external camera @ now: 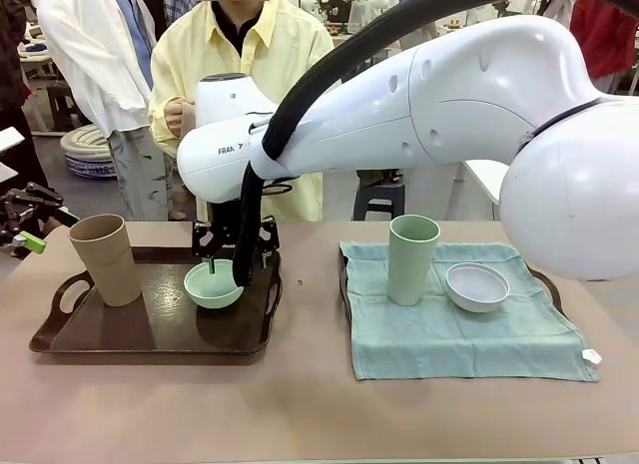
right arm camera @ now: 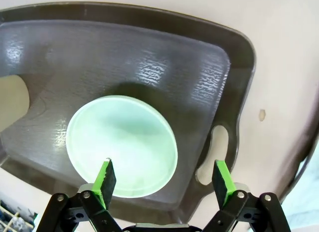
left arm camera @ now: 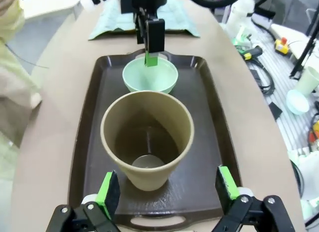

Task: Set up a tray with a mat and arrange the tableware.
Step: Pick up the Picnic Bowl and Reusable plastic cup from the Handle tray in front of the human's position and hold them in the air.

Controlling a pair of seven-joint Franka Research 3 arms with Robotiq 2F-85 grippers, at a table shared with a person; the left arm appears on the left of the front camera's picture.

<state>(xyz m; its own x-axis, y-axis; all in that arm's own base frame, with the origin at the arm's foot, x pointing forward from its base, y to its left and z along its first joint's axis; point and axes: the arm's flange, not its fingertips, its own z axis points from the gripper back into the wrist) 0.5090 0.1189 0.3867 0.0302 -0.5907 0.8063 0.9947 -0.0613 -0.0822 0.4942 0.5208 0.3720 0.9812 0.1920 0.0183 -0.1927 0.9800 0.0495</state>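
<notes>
On the bench (external camera: pixel 300 409), left side | dark tray (external camera: pixel 150 339) holds tan tumbler (external camera: pixel 105 259) and mint bowl (external camera: pixel 213 284), apart | right arm's fingers (right arm camera: pixel 105 179) spread over the bowl's rim, pinching nothing | left arm's fingers (left arm camera: pixel 108 189) spread, just short of the tan tumbler | pale green tumbler (external camera: pixel 412 259) and whitish bowl (external camera: pixel 476 286) sit on green mat (external camera: pixel 449 339).

dark brown tray (right arm camera: pixel 149 47): plastic-looking, finely pebbled floor with glossy highlights. mint green bowl (right arm camera: pixel 122 142): smooth, satin sheen. tan-brown tumbler (left arm camera: pixel 147 137): matt, faintly grainy. pale green tumbler (external camera: pixel 412 259): matt. whitish bowl (external camera: pixel 477 286): smooth, slight gloss. mat (external camera: pixel 459 329): creased cloth. table (external camera: pixel 300 404): smooth, matt.
</notes>
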